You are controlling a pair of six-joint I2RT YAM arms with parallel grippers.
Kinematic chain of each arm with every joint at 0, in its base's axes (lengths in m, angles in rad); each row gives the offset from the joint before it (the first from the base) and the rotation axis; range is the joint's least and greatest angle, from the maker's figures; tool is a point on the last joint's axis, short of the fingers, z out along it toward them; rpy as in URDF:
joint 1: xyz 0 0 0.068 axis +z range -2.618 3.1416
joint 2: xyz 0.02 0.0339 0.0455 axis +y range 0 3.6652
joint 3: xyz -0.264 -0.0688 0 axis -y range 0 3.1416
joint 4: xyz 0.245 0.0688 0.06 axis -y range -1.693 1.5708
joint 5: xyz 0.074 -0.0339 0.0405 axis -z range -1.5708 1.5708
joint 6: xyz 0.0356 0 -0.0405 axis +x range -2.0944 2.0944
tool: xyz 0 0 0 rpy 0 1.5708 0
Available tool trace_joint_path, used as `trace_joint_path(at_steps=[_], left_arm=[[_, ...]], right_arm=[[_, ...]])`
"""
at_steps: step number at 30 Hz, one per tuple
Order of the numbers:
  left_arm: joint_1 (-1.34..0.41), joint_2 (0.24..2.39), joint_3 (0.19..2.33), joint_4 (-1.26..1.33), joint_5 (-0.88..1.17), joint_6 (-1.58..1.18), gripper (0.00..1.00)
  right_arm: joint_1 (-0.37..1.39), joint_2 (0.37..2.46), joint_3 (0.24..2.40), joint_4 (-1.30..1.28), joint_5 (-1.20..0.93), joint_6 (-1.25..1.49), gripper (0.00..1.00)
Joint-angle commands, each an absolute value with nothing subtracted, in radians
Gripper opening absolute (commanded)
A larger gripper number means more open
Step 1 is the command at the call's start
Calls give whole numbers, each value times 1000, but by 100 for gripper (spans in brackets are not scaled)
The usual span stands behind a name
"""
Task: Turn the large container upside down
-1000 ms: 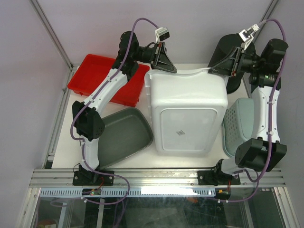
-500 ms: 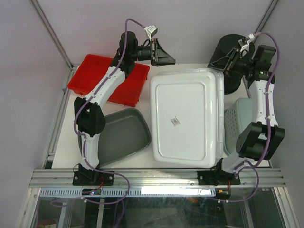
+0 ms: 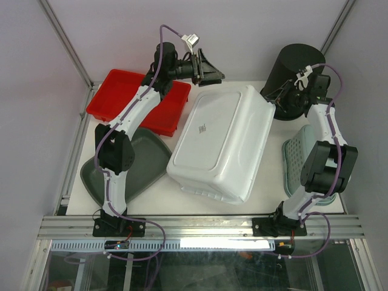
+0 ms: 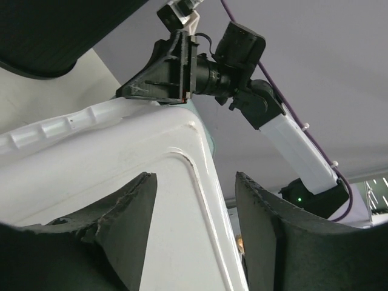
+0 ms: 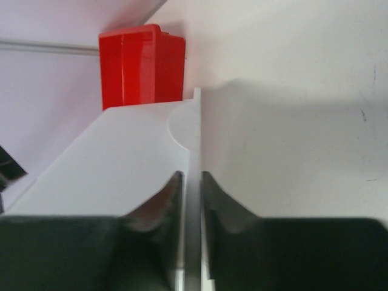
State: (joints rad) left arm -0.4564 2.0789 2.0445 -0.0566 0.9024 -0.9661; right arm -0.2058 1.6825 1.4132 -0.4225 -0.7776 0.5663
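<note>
The large container point(image 3: 218, 142) is a deep white tub held bottom up and skewed with its right side raised off the table, its near end swung to the left. My right gripper point(image 3: 271, 95) is shut on the flared rim at the tub's far right corner. The right wrist view shows the thin white rim point(image 5: 194, 133) pinched between the fingertips of that gripper point(image 5: 191, 176). My left gripper point(image 3: 213, 73) is open and empty just beyond the tub's far edge. In the left wrist view the gripper point(image 4: 194, 179) has the tub's upturned bottom point(image 4: 121, 157) below its spread fingers.
A shallow red tray point(image 3: 121, 100) sits at the back left and also shows in the right wrist view point(image 5: 142, 66). A tall black bucket point(image 3: 297, 66) stands at the back right. A grey-green tray point(image 3: 133, 167) lies left of the tub. A pale green basket point(image 3: 303, 157) lies right of it.
</note>
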Motion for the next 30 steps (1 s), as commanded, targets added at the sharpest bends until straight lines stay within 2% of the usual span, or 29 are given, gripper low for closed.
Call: trace_joint_path(at_steps=[1,4,6,9,12,15,25,30], left_arm=[[-440,2011,2072,-84,837,-903,59],[-429,1978,2063,-159,770,-842,65],[-425,1953,2058,-239,700,-794,75],[-424,1895,2020,-339,561,-703,85],[-422,1806,1927,-376,442,-636,91],[-411,1747,1856,-427,420,-585,94],[-415,1646,1735,-591,426,-431,97],[-426,1641,1650,-732,399,-345,97]], right_arm=[[-205,1634,1467,-346,-749,555,48],[-200,1594,1491,-410,-679,510,69],[-199,1565,1499,-461,-629,472,79],[-198,1525,1518,-544,-531,406,88],[-198,1495,1533,-612,-440,364,92],[-196,1483,1554,-672,-380,330,94],[-180,1382,1529,-748,-361,286,95],[24,1207,1380,-734,-274,278,99]])
